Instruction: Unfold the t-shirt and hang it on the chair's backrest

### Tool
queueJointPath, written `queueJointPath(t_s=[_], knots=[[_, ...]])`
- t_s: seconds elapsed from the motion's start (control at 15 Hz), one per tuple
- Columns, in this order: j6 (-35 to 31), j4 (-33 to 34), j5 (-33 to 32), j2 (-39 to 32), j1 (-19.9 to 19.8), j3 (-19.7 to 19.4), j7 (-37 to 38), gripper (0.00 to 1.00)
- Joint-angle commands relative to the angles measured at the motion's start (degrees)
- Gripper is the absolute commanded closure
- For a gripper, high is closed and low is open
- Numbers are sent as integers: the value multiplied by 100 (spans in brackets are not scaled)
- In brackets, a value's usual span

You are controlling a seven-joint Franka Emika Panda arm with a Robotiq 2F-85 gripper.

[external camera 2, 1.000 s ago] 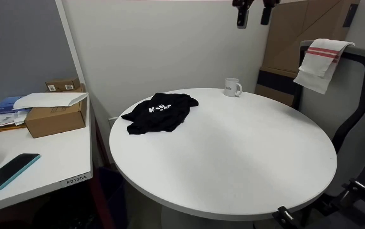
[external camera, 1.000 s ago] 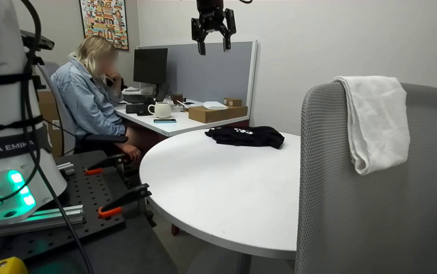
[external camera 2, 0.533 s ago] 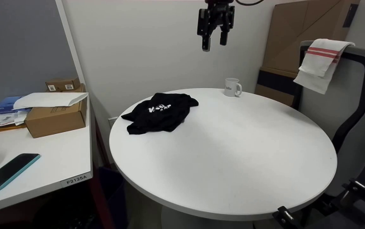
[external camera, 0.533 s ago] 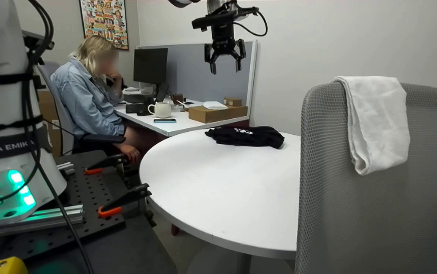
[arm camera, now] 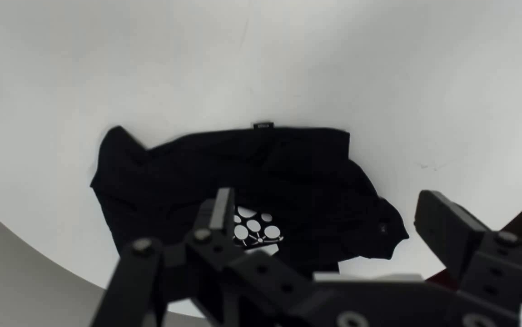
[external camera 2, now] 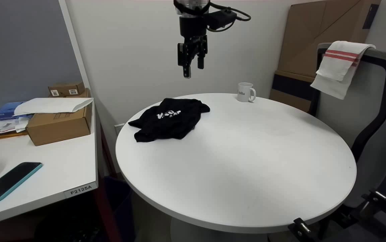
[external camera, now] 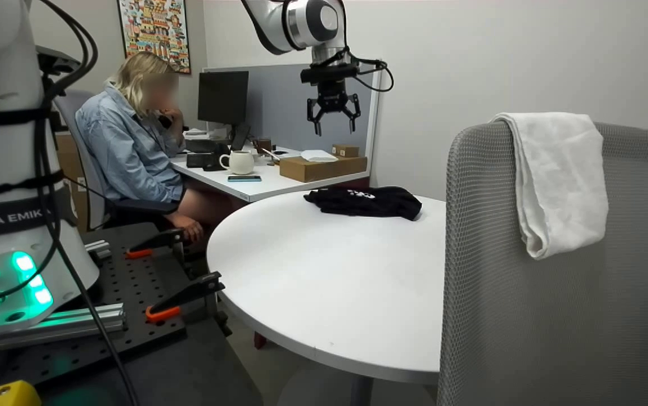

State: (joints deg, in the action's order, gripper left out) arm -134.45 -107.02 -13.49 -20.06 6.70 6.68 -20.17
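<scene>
Found the gripper [external camera: 335, 129] with fingers [arm camera: 222, 213] spread apart and aimed straight down, held high above the shirt [external camera 2: 171, 126] and touching neither it nor the table [external camera 2: 246, 164]. Checked the shirt: black, with a white print [external camera 2: 168, 114] facing up, lying rumpled and partly gathered on the table, close to the edge nearest the desk [external camera 2: 68, 161]. Sighted in the wrist view: one finger in line with the shirt, just beside the print; the opposite finger [arm camera: 444, 227] past the shirt's side, in line with the table's white surface. Spotted a tag [arm camera: 263, 125] at the shirt's border there, too small to read. Unable to trace the full outline of the shirt in that view, owing to the gripper in front. Noted a white mug [external camera 2: 244, 92], upright at the far edge of the table in an exterior view, apart from the shirt. Located the chair [external camera 2: 344, 114] at the right-hand edge in that same view, with a white towel [external camera: 563, 186] draped over the top of the backrest [external camera: 527, 316] and hanging down both faces. Made out red stripes [external camera 2: 342, 53] on the towel there. Listed on the desk, beyond the table's edge: a box [external camera 2: 58, 127], a phone [external camera 2: 9, 181] and a cup [external camera: 240, 163]. Recorded a person [external camera: 126, 135] seated at the desk in an exterior view.
</scene>
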Motion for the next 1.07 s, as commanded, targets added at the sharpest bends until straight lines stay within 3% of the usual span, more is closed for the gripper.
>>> queueJointPath(t_s=[0.0,0.07,0.13,0.67,0.8,1.0], knots=[[-206,631,-301,-590,185,127,-262,0],[-213,709,-269,-673,201,189,-364,0],[-154,386,-161,-417,148,134,-139,0],[-156,429,-156,-486,140,140,-135,0],[-226,579,506,-664,-87,500,-680,0],[-36,983,1011,-1066,-213,850,-1507,0]])
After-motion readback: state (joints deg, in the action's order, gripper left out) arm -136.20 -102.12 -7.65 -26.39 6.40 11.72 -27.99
